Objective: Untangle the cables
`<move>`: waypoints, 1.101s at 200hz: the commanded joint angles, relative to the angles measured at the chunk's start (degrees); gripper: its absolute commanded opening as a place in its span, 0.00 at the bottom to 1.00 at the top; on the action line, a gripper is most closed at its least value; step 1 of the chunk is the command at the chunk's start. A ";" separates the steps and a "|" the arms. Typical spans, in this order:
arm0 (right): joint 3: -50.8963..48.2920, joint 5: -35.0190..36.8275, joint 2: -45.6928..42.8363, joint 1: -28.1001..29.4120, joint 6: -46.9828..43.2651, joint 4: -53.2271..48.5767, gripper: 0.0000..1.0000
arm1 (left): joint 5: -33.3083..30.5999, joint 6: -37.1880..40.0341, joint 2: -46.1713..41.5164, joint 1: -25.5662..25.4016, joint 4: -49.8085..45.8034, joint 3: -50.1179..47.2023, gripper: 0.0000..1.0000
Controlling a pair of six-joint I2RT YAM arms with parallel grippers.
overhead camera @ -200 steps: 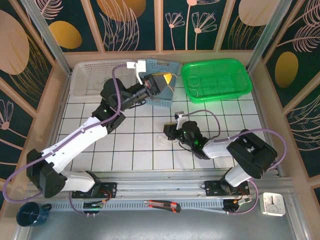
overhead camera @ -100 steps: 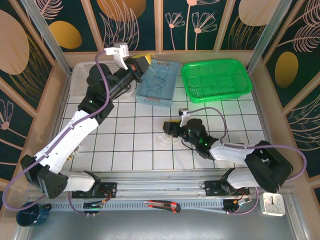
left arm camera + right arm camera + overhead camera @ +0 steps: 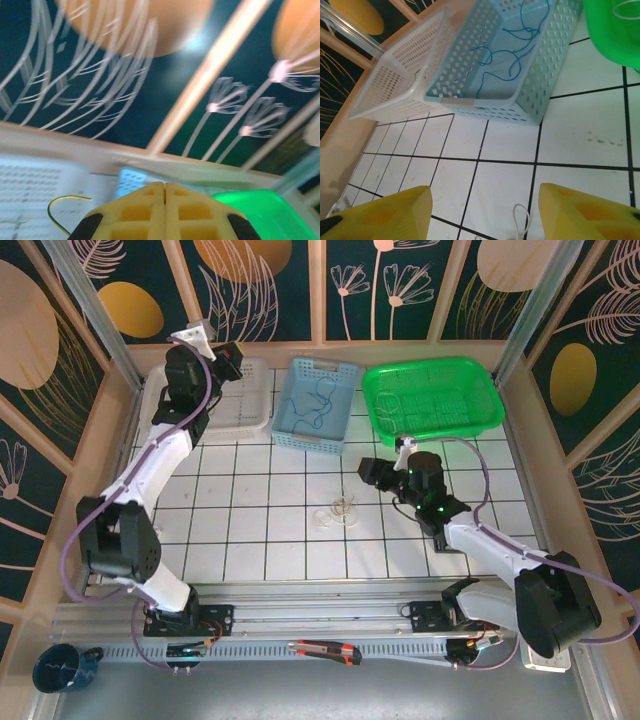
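1. From above, the left pincer is raised at the far left corner over the white basket. Its state is too small to read here. The right pincer hangs low over the tiled table. A pale cable lies in a loose coil on the tiles just to its near left, apart from it. Beyond the right pincer, a thin blue cable squiggles inside the perforated blue basket. The glossy green basket sits just beyond it, slightly to the right.

2. At the left wrist, the left pincer is closed, its ribbed yellow fingers pressed flush together. A yellowish wire curls just left of them over the white basket. I cannot tell whether it is pinched.

3. At the right wrist, the right pincer stands well apart and holds nothing. The pale cable loops on the tile between its yellow fingers, touching neither. Straight ahead, the blue cable rests in the blue basket. The white basket is ahead to the left and the green basket ahead to the right.
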 commanded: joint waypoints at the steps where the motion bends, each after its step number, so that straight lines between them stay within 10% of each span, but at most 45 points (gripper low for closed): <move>1: 2.24 -3.08 0.11 -1.20 -0.28 -1.33 0.58 | -0.14 -1.29 5.14 2.64 3.31 3.86 0.00; 64: 1.48 -4.90 2.06 -1.40 2.09 1.51 0.58 | -2.57 3.46 22.23 3.76 -3.57 19.38 0.14; 93: 0.17 -4.99 0.13 -1.37 2.54 0.83 0.58 | -3.26 4.72 25.64 3.76 -6.94 23.23 0.51; 135: -1.66 -4.46 -3.45 -1.39 2.95 -0.80 0.59 | -1.91 4.13 21.01 3.76 -4.35 18.18 0.81; 220: -4.04 -4.90 -4.15 -1.30 4.91 -1.51 0.58 | 8.60 2.61 5.59 3.52 -1.71 -1.04 0.99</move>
